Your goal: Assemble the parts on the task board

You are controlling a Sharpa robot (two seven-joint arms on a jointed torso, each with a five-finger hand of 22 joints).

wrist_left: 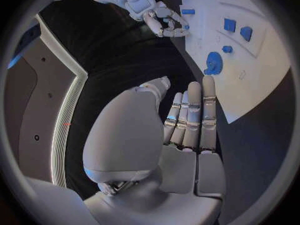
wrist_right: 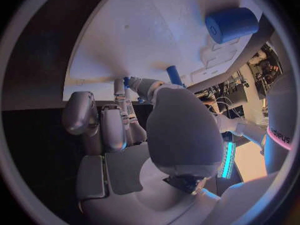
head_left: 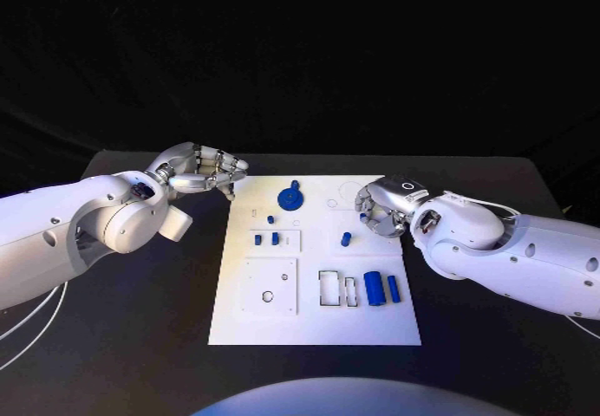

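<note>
White board (head_left: pixel 316 325) mid-table, blue gear (head_left: pixel 290 198) near its far edge. Left hand (head_left: pixel 200 170) empty, fingers extended, beside far-left corner. Right hand (head_left: pixel 379 208) curled at right edge, still part open around a small blue piece (wrist_right: pixel 127 81).

We look down on a matte black rectangular table (head_left: pixel 138 347) whose far edge runs straight across, with its corners cut at a slant. Behind it we see a plain black backdrop (head_left: pixel 300 69), dark and featureless. From the left wrist view we make out a grey wall panel (wrist_left: pixel 25 110) edged by a curved white light strip (wrist_left: pixel 65 130). From the right wrist view we glimpse a glowing cyan light strip (wrist_right: pixel 227 160) and, beyond it, a cluttered, brightly lit stretch of room too small to make out.
</note>
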